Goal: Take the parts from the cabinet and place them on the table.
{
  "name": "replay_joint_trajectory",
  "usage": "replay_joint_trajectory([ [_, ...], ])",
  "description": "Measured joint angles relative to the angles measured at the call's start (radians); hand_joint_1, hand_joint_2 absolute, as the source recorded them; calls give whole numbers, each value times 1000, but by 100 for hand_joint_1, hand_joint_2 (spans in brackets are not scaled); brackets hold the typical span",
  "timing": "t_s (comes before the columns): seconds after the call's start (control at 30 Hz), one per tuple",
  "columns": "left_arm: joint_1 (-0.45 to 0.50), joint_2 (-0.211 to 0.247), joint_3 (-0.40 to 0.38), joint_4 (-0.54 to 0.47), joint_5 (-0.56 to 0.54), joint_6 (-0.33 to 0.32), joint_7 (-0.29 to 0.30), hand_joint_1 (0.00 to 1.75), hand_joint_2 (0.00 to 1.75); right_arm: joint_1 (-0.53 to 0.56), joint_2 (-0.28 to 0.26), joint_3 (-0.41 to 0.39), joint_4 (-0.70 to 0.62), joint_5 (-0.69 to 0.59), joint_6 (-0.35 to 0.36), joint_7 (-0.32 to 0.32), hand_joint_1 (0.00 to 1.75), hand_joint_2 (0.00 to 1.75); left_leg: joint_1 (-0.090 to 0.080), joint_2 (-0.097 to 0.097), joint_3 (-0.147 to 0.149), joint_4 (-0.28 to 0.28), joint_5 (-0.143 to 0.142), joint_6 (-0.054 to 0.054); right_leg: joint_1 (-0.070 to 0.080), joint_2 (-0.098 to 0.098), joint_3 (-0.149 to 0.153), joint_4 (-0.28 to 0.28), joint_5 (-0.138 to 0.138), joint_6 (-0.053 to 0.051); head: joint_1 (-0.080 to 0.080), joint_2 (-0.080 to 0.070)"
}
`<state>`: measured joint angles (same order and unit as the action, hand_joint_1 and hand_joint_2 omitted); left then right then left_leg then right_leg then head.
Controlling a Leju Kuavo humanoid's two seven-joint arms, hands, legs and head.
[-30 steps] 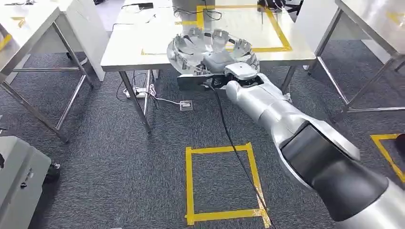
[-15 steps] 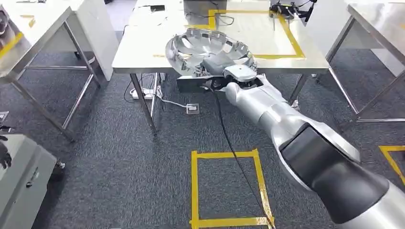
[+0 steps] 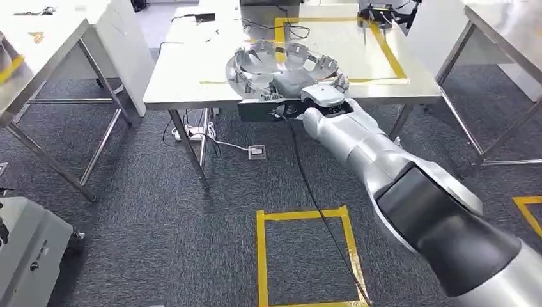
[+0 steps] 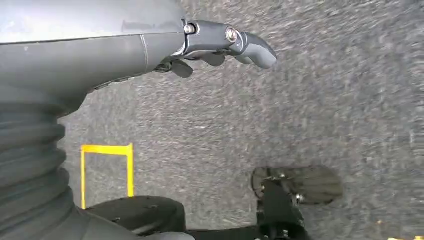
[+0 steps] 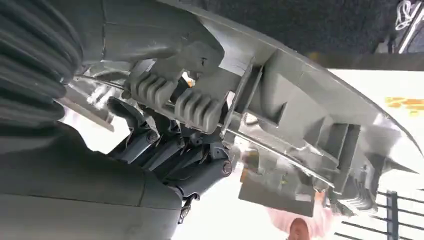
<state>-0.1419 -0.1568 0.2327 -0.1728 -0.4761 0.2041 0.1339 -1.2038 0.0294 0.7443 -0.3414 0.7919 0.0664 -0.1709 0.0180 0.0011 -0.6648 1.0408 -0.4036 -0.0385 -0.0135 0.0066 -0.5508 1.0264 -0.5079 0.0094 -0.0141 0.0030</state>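
No readable labels anywhere. The right hand (image 3: 289, 109) has its dark fingers (image 5: 165, 150) curled round the near rim of the round silver ribbed plastic part (image 3: 286, 67), held above the white steel table (image 3: 185, 83). Left hand (image 4: 220, 42) hangs loose, holding nothing.

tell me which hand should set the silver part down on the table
The right hand. It already grips the round silver part, held over the near edge of the table. The left hand hangs by the carpet floor, fingers apart and holding nothing.
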Motion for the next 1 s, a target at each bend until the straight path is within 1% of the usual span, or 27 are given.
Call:
replay_joint_trajectory([
  [0.07,0,0,0,0,1,-2,1,0,175,-1,0,0,0,1,-2,0,164,175,-1,-1,-6,7,-9,22,2,0,2,-4,4,7,4,0],
  [0.1,0,1,0,0,2,-2,1,0,175,-2,0,0,0,1,-3,0,164,175,-1,-3,0,7,-14,29,1,-1,3,0,6,11,4,0],
  [0.13,0,2,0,-1,2,-1,0,0,175,-1,0,0,-1,0,-2,0,164,175,3,-6,11,0,-18,37,-1,-2,-10,23,6,13,7,0],
  [0.17,0,1,0,-1,2,-1,0,0,175,-2,0,0,0,-1,0,0,164,175,3,-7,20,-3,-23,45,-2,-3,-33,73,7,15,9,0],
  [0.2,-1,1,0,0,2,-2,0,0,175,0,0,0,0,-2,0,0,164,175,3,-8,25,-4,-28,50,0,-3,-76,142,-12,18,9,0],
  [0.27,-1,0,0,0,3,-1,0,0,175,8,0,0,0,0,-1,-2,164,175,0,-10,35,-4,-40,57,1,-2,-174,280,-73,19,9,0],
  [0.3,1,0,0,0,3,-1,0,0,175,11,0,0,0,0,-1,0,164,175,-2,-12,42,-4,-47,58,2,-2,-206,313,-88,18,10,0],
  [0.33,3,1,0,0,3,0,1,0,175,13,-1,0,0,0,-2,0,164,175,-3,-16,54,-4,-56,57,3,-2,-222,308,-78,14,11,0],
  [0.37,4,1,0,0,3,3,1,0,175,13,-1,0,0,0,-1,0,164,175,-5,-18,68,-4,-65,57,5,-2,-218,265,-43,10,11,0],
  [0.4,4,0,0,0,3,4,1,0,175,13,-1,-1,0,0,0,1,164,175,-7,-20,82,-4,-75,55,8,-2,-199,193,14,4,11,0],
  [0.43,3,0,0,0,3,4,1,0,175,13,-1,-3,0,0,0,0,164,175,-8,-20,99,-4,-87,52,12,-3,-170,96,88,-6,11,0],
  [0.47,4,-2,0,1,3,4,1,0,175,14,-1,-7,2,0,0,0,164,175,-7,-20,99,-6,-97,50,18,-5,-155,16,165,-18,10,0],
  [0.5,1,-2,0,3,3,5,2,0,175,10,-3,-10,3,1,-2,-1,164,175,-12,-22,108,-2,-101,41,26,-4,-150,-5,135,-22,9,0],
  [0.53,-2,-3,0,2,3,6,3,0,175,8,-2,-10,3,2,-4,0,164,175,-11,-22,103,-8,-105,36,27,-3,-139,-12,129,-19,13,0],
  [0.6,1,-3,0,2,3,6,5,0,175,6,-2,-11,3,2,-4,0,164,175,-11,-21,120,-14,-103,27,24,-3,-130,-22,131,-25,16,0],
  [0.63,0,-2,0,2,3,6,5,0,175,4,-3,-13,3,2,-5,0,164,175,-12,-20,117,-7,-109,20,16,-2,-111,-29,128,-30,16,0],
  [0.67,-1,-1,0,2,3,6,3,0,175,3,-3,-15,3,0,-4,2,164,175,-11,-14,96,38,-103,15,15,-2,-100,-33,123,-36,15,0],
  [0.7,-2,-1,0,2,3,6,3,0,175,5,-3,-15,4,0,-2,2,164,175,-11,-11,56,108,-107,9,14,-3,-92,-33,117,-43,13,0],
  [0.73,-2,-1,0,2,3,6,3,0,175,11,-3,-15,4,0,-2,2,164,175,-9,-9,8,182,-128,5,12,-3,-85,-33,110,-44,13,0],
  [0.77,-1,0,0,2,2,6,4,0,175,16,-3,-15,4,1,-3,0,164,175,-8,-7,-37,247,-164,0,11,-2,-77,-32,102,-45,14,0],
  [0.8,1,0,0,2,2,6,4,0,175,19,-3,-15,4,3,-3,0,164,175,-7,-6,-75,291,-201,-3,10,-1,-67,-32,93,-45,13,0],
  [0.83,2,0,0,3,2,6,4,0,175,20,-3,-15,4,3,-3,0,164,175,-7,-6,-93,292,-215,-5,9,1,-56,-32,83,-43,13,0],
  [0.87,2,2,0,3,2,6,4,0,175,19,-3,-15,4,3,-3,0,164,175,-7,-6,-93,255,-199,-6,7,3,-43,-30,73,-41,13,0],
  [0.9,1,3,0,3,2,6,4,0,175,20,-3,-15,4,2,-2,0,164,175,-7,-6,-78,188,-151,-3,5,3,-29,-29,62,-37,13,0],
  [0.93,1,4,0,3,2,6,4,0,175,21,-3,-15,5,1,-2,4,164,175,-7,-5,-58,107,-82,0,4,3,-17,-27,51,-33,13,0],
  [0.97,2,5,0,3,2,6,4,0,175,22,-3,-15,5,1,-2,11,164,175,-7,-3,-39,27,-2,4,4,3,-9,-23,40,-28,13,0],
  [1.0,3,5,0,5,2,6,4,0,175,23,-3,-16,6,1,-7,26,164,175,-10,-1,-38,-39,48,8,9,4,-7,-10,27,-21,10,0],
])
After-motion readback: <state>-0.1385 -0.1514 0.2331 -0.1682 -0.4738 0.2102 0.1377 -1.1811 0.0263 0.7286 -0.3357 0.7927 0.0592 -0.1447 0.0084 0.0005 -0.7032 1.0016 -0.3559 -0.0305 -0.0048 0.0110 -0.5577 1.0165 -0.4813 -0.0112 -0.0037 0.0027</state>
